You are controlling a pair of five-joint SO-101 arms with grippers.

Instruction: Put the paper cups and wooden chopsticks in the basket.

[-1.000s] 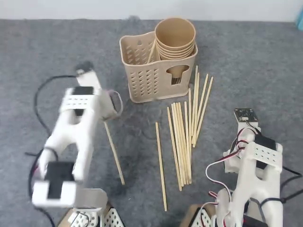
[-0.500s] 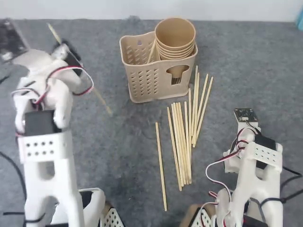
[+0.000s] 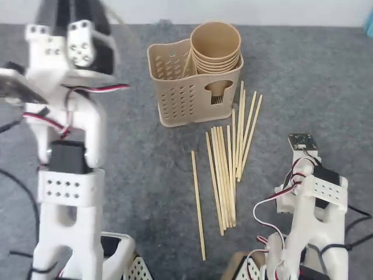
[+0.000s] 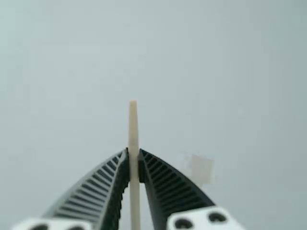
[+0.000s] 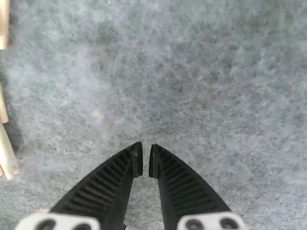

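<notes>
Left wrist view: noted left gripper point(image 4: 133, 155) clamped on single wooden chopstick point(image 4: 133, 122), pale backdrop point(image 4: 230, 72) behind.
Right wrist view: noted right gripper point(image 5: 143, 155) nearly closed, low over grey carpet point(image 5: 192, 72).
High view: logged paper cups point(image 3: 215, 44) stacked inside basket point(image 3: 175, 99); loose chopsticks point(image 3: 224, 175) on carpet just beside it.

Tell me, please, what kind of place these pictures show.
Probably a robotics lab or workshop bench: two white arms with bare wiring stand on a grey carpet-like table cover, with a basket and loose wooden chopsticks laid out for practice.

Soft, even light, faint shadows beside the chopsticks point(image 3: 224, 175)
</notes>
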